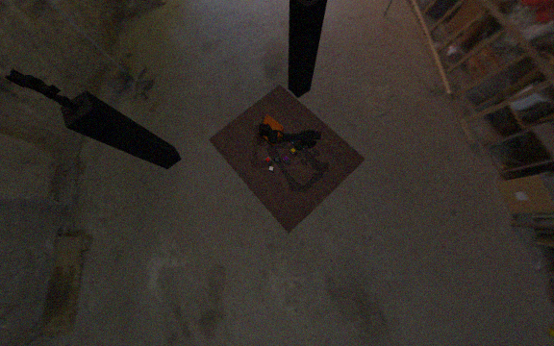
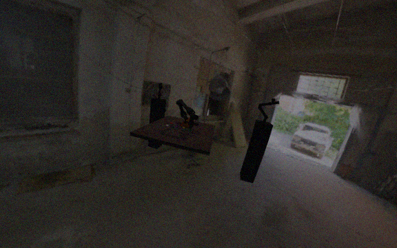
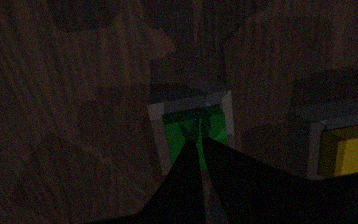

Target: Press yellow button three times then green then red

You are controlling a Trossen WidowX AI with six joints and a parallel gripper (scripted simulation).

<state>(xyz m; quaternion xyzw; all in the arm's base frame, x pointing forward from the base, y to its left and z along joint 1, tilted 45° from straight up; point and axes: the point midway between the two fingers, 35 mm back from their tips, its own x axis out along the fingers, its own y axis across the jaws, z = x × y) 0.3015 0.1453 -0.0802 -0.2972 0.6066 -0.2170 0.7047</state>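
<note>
The green button point(image 3: 174, 146) is in the middle of the wrist view, in a grey square housing. My gripper point(image 3: 198, 147) is shut and empty, with its fingertips right at the green cap. The cap looks sunk into its housing, but how deep I cannot tell. The yellow button point(image 3: 357, 154) point(image 1: 293, 150) is to the right in the wrist view, its cap standing up from its housing, clear of the fingertips. The red button point(image 1: 267, 160) is small in the top view, away from the gripper. The green button is not discernible there beside the dark arm.
A purple spot point(image 1: 286, 159) lies between the red and yellow buttons in the top view. A white block point(image 1: 271, 168) lies near the red button. The brown table point(image 1: 289, 211) point(image 2: 185, 142) carries the arm and an orange patch point(image 1: 272, 123) by its base.
</note>
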